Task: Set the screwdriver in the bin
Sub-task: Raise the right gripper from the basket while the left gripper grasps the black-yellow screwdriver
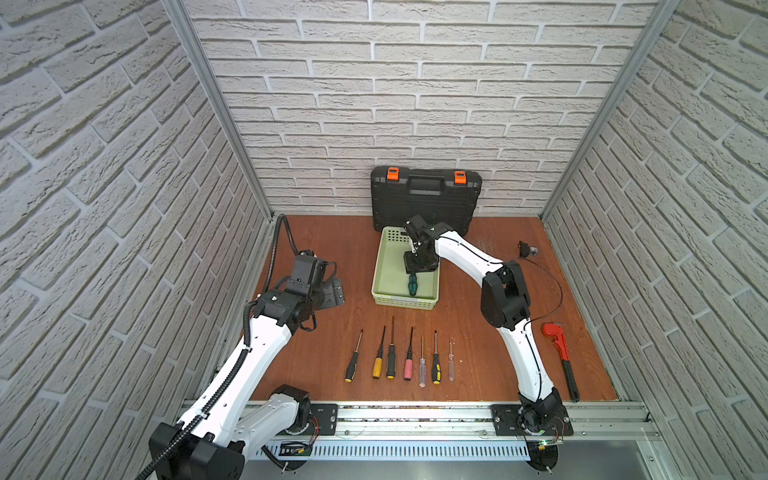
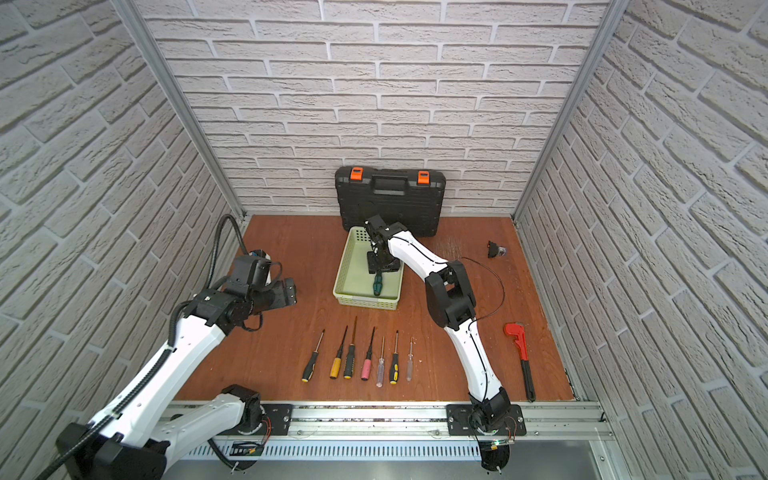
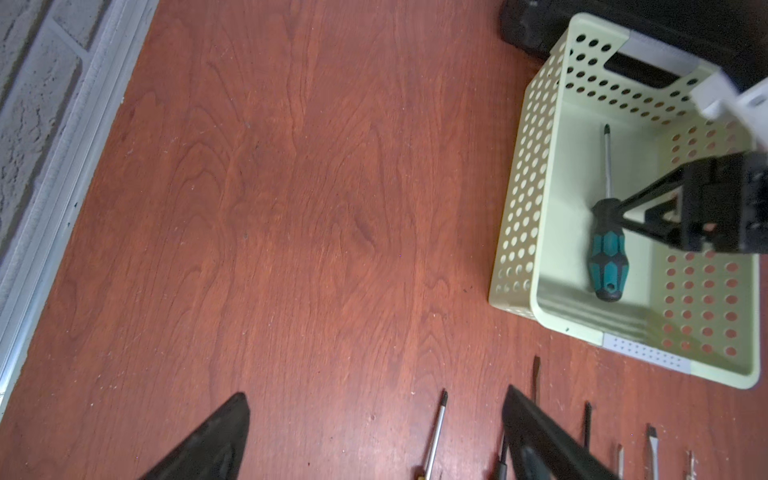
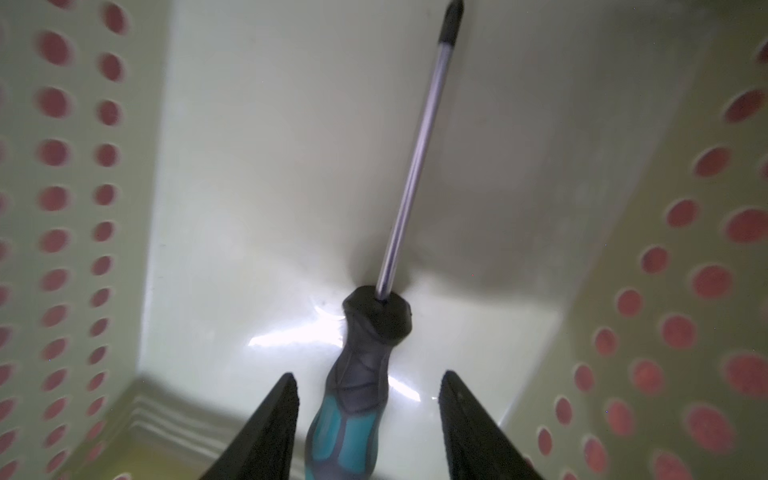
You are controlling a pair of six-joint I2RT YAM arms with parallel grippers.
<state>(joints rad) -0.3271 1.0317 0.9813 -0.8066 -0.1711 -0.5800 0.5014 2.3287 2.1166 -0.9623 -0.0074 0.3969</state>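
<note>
A screwdriver (image 4: 361,374) with a teal and black handle lies on the floor of the pale green perforated bin (image 1: 405,302), also visible in both top views (image 1: 412,284) (image 2: 377,284) and the left wrist view (image 3: 606,253). My right gripper (image 4: 369,376) hangs inside the bin (image 4: 83,208), open, one finger on each side of the handle with a gap on both sides. In the left wrist view its fingertips (image 3: 615,216) sit at the handle's shaft end. My left gripper (image 3: 375,392) is open over bare table left of the bin (image 3: 519,187), holding nothing (image 1: 332,293).
Several other screwdrivers (image 1: 399,357) lie in a row in front of the bin. A red pipe wrench (image 1: 559,345) lies at the right. A black toolcase (image 1: 426,199) leans on the back wall behind the bin. A small black part (image 1: 525,249) sits at the far right.
</note>
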